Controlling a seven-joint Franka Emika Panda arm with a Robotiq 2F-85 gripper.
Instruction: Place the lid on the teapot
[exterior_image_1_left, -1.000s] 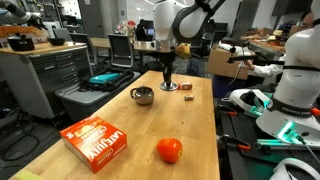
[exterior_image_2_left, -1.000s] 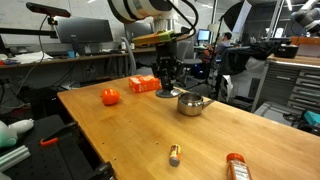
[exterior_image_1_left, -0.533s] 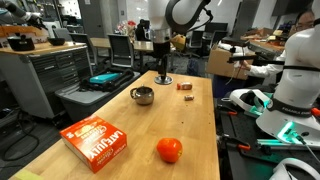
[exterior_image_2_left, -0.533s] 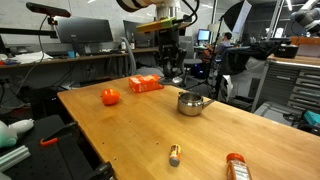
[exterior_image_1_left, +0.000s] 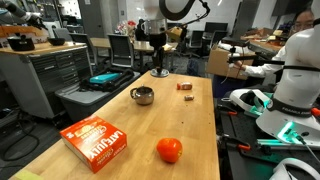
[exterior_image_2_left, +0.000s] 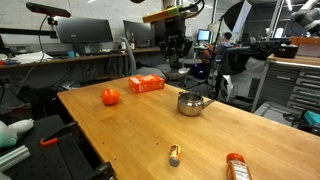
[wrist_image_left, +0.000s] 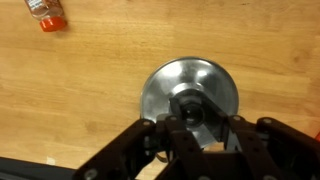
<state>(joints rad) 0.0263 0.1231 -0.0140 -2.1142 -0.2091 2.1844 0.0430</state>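
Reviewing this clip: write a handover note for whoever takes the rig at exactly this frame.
Gripper: shut on the lid, fingers clamped at its dark centre knob. The lid appears to hang level, clear of the table.
Teapot: upright on the table, open, off to one side of the gripper and lower; nothing is touching it.
Done: lid grasped and lifted.
Left: carry the lid over the teapot's opening, centre it, lower until it seats, open the gripper, withdraw.
The reddish-brown spice bottle lies on the opposite side from the teapot, so it is probably out of the path.
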